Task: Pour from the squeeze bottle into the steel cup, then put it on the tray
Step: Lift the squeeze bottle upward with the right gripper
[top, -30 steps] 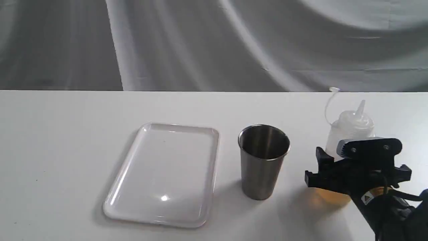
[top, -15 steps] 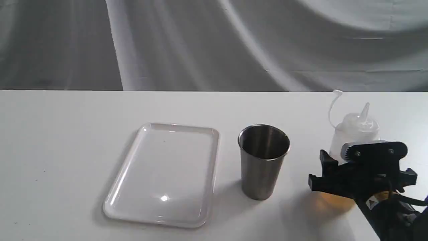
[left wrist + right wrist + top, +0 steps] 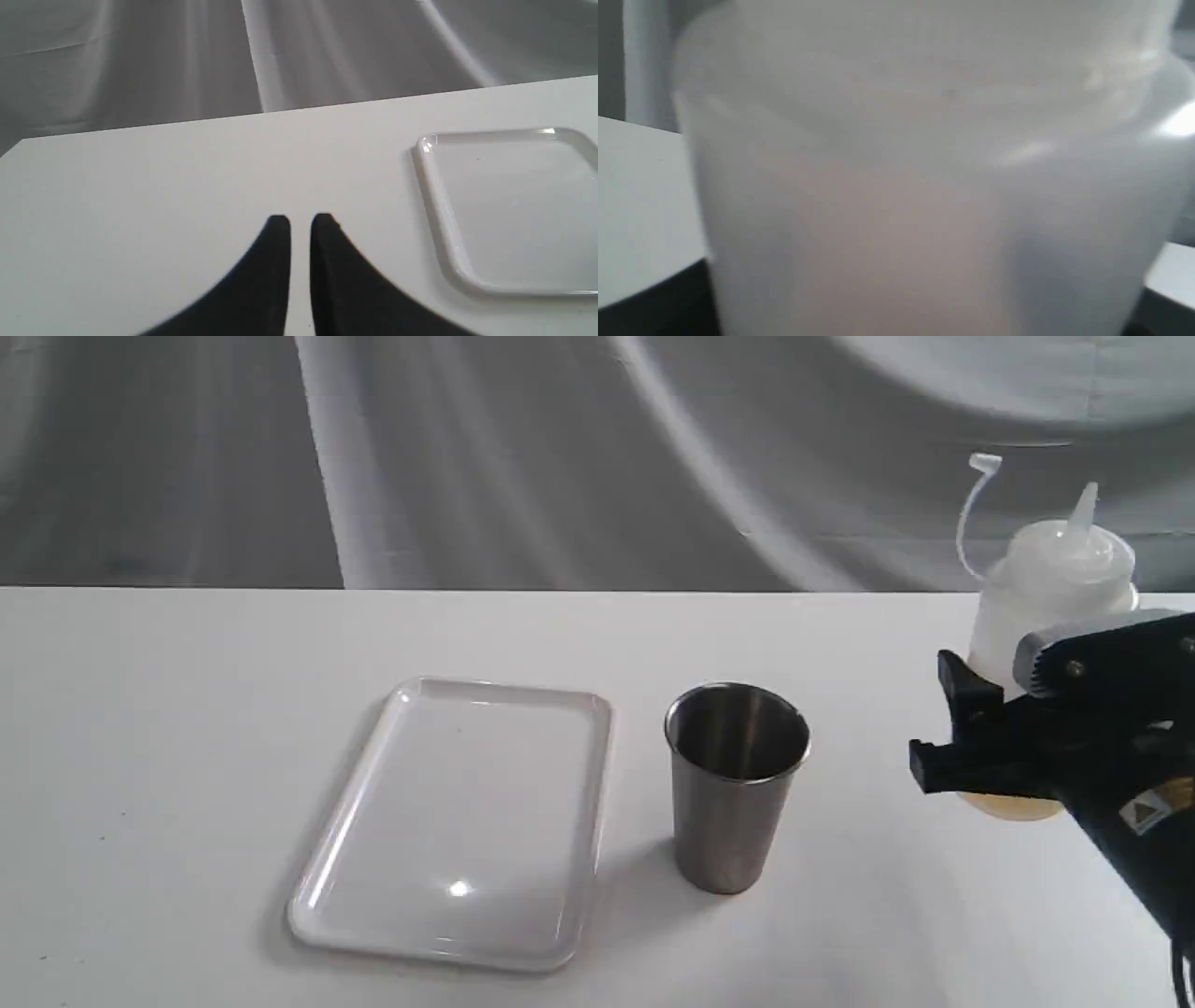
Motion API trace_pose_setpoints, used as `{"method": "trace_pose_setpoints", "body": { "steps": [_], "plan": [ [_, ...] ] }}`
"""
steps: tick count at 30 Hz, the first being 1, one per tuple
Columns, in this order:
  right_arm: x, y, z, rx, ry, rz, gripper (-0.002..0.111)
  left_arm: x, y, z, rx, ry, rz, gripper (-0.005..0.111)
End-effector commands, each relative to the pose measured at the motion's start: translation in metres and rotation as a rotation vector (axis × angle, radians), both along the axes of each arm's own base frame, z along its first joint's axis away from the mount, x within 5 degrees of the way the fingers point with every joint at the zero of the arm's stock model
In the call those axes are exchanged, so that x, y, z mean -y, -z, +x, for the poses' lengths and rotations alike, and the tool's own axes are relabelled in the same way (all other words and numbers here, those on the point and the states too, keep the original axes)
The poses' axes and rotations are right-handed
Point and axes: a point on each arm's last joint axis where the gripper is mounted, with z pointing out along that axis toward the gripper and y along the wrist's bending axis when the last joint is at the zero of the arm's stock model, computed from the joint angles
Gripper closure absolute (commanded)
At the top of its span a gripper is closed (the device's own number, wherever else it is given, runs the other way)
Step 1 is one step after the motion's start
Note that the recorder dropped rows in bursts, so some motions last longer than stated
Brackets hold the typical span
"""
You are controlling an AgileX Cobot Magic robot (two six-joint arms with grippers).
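Gripping confirmed: translucent whitish squeeze bottle is clamped upright by right gripper, right of brushed steel cup and glossy white tray. Left gripper is seen nearly closed, empty.

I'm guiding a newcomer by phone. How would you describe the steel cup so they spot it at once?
On the white table, find the white tray near the middle. Just right of it in the exterior view, not touching, stands the steel cup. It is the only metal thing: brushed grey and tapered, unlike the translucent squeeze bottle at far right.
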Motion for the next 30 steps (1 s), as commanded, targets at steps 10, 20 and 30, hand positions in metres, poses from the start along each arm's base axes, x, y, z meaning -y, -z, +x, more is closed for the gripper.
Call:
{"method": "trace_pose_setpoints", "body": {
  "steps": [10,20,30],
  "plan": [
    [-0.004,-0.057,-0.020,-0.108,-0.111,-0.208,0.108,0.000,0.001,0.000,0.008,0.001,0.001,0.098],
    [-0.014,-0.085,0.000,-0.218,-0.202,-0.212,0.108,0.000,0.001,0.000,0.008,0.001,0.001,0.098],
    [-0.016,-0.092,0.003,-0.251,-0.242,-0.237,0.108,0.000,0.001,0.000,0.008,0.001,0.001,0.098]
  ]
}}
